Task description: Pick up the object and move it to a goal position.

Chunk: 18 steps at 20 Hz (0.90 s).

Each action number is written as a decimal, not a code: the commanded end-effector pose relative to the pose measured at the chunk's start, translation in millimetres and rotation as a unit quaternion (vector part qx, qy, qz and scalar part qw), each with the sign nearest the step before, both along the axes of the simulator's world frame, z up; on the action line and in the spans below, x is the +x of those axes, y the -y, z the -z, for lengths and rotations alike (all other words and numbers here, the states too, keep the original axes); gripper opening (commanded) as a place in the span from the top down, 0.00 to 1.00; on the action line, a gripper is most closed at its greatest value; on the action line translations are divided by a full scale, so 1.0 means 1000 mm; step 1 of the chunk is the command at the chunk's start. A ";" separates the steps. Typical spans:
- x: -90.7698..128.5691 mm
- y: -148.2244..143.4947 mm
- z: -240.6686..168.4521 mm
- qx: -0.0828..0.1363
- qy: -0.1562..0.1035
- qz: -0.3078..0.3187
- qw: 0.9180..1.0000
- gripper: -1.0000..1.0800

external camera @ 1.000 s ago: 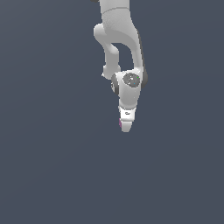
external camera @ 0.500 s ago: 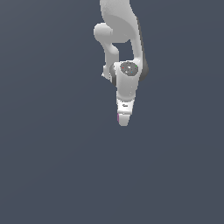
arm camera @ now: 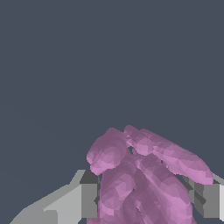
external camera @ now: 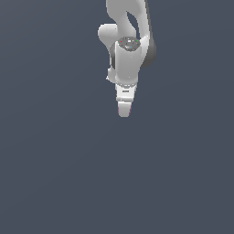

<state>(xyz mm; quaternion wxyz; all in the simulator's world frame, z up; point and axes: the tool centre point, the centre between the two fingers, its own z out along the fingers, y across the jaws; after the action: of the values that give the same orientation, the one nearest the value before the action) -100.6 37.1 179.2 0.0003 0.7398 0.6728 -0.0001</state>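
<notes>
Wrist view shows the white robot gripper (arm camera: 144,199) clamped on the lumpy magenta-purple object (arm camera: 140,175), held between its grey fingers (arm camera: 87,199); in the exterior view it hangs above the plain dark surface (external camera: 68,173). Pickup appears done; carrying it to the unseen goal remains

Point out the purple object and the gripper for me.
purple object (arm camera: 144,175), wrist view, on its lumpy middle.
gripper (external camera: 124,111), exterior view, at the closed fingertips.
</notes>
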 end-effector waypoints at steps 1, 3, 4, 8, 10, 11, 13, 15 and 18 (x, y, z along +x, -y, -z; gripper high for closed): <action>-0.006 0.007 -0.024 0.001 0.000 0.000 1.000 1.00; -0.010 0.013 -0.044 0.002 0.000 0.000 1.000 1.00; -0.012 0.016 -0.054 0.002 0.000 0.000 1.000 1.00; -0.020 0.027 -0.091 0.002 0.000 -0.001 1.000 1.00; -0.024 0.033 -0.108 0.002 0.000 -0.001 1.000 1.00; -0.025 0.035 -0.116 0.002 0.000 -0.001 1.000 1.00; -0.028 0.040 -0.131 0.002 0.000 -0.001 1.000 1.00; -0.031 0.045 -0.145 0.002 0.000 0.000 1.000 1.00; -0.034 0.051 -0.162 0.002 0.000 0.000 1.000 1.00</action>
<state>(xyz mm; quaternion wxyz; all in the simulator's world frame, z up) -132.4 -10.6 332.3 -0.0005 0.7399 0.6728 0.0017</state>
